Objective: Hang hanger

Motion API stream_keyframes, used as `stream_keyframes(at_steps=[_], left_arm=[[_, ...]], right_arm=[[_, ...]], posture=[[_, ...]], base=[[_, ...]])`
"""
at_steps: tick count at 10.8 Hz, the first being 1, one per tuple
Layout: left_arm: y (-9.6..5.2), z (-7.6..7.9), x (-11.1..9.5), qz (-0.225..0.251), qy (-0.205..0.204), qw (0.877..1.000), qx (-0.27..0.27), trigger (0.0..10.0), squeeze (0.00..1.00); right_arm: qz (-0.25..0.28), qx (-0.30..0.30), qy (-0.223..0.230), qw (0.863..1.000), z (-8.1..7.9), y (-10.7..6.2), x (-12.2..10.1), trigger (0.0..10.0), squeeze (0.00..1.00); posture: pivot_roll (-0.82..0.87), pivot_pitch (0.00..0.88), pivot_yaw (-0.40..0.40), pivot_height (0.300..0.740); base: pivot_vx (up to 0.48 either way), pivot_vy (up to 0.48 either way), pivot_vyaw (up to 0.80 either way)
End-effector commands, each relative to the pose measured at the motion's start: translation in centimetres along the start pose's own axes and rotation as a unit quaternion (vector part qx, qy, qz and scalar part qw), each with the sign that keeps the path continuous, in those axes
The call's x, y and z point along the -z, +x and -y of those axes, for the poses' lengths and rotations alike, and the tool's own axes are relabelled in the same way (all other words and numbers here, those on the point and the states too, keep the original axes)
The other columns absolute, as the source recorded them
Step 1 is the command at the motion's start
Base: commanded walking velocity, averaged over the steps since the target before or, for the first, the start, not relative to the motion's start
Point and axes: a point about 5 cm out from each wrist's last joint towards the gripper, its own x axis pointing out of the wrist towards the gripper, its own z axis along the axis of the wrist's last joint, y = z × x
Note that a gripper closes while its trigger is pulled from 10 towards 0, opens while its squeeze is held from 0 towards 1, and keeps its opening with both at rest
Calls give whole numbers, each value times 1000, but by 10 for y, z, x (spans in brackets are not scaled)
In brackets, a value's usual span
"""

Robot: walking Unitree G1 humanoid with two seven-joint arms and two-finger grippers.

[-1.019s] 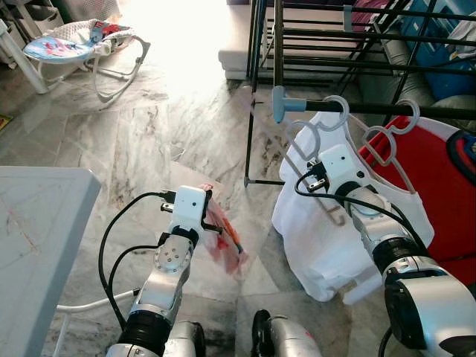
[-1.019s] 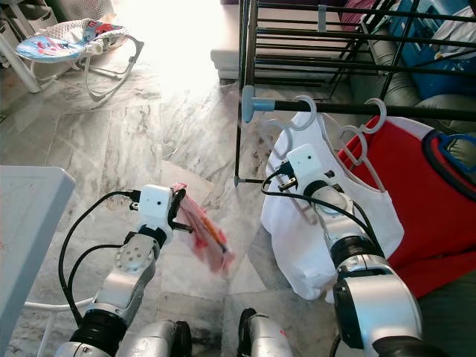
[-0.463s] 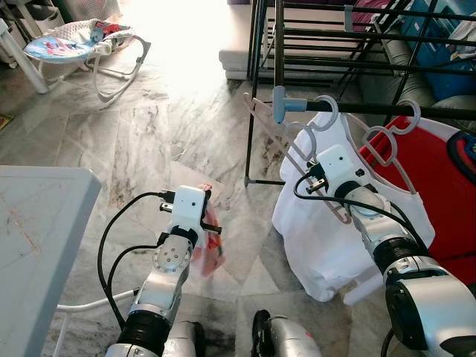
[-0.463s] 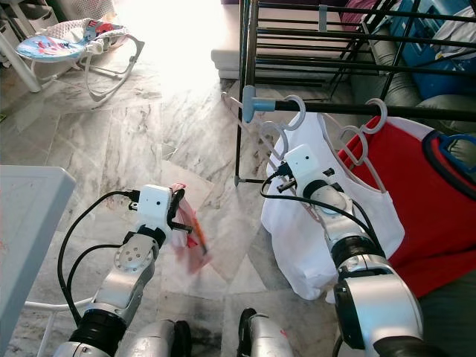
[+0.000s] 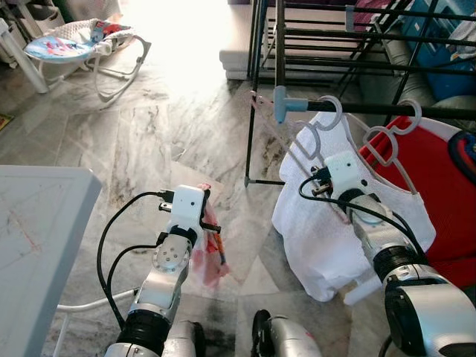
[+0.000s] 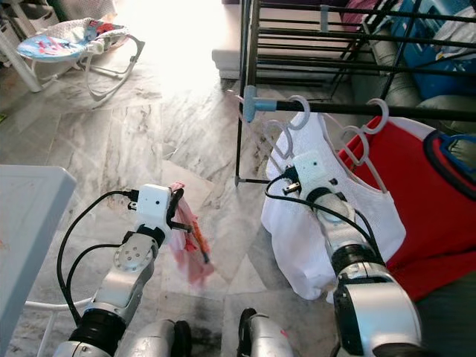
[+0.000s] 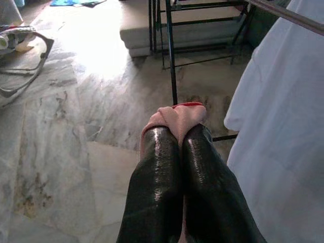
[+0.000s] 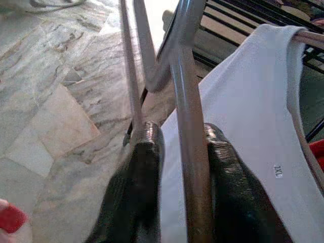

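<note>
Open around the empty hanger (image 8: 190,126) is our right gripper (image 8: 182,152), left gripper (image 7: 183,147) pinching pink cloth (image 5: 210,256); misjudge the rack's rail end (image 5: 281,104) and the hook slips off.

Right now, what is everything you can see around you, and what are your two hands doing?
Drying rack: one, black, straight ahead, with a blue-capped rail.
White shirt: one, hanging on the rail, by the right arm.
Red garment: one, hanging to the right of the white shirt.
Empty hanger: one, pale, hanging just below the rail.
Pink cloth: one, pink with red trim, dangling over the floor.
Baby bouncer: one, white frame, far left.
Table: one, pale grey, near left.
Left gripper: shut on the pink cloth.
Right gripper: open around the empty hanger.
</note>
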Motion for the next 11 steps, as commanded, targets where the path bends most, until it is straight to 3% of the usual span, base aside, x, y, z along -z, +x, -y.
stream_keyframes(at_steps=[1, 2, 8, 9, 11], left_arm=[[0, 0, 3, -9, 7, 1000, 1, 10000, 0], [1, 0, 3, -11, 8, 1000, 0, 10000, 0], [1, 0, 4, -13, 9, 1000, 1, 10000, 0], [1, 0, 4, -13, 9, 1000, 1, 10000, 0], [1, 0, 5, -16, 9, 1000, 1, 10000, 0]], right_arm=[[8, -3, 11, 1000, 1, 0, -3, 10000, 565], [16, -7, 16, 1000, 3, 2, -9, 10000, 0], [19, -35, 18, 999, 7, 7, -21, 10000, 0], [22, -37, 20, 999, 7, 8, -23, 549, 0], [31, -42, 26, 998, 8, 9, -27, 0, 0]], posture=[[-15, 157, -9, 740], [-14, 155, -10, 740], [-12, 154, -12, 740], [-12, 154, -12, 740], [-12, 155, -14, 740]], base=[[0, 0, 0], [0, 0, 0], [0, 0, 0], [0, 0, 0], [0, 0, 0]])
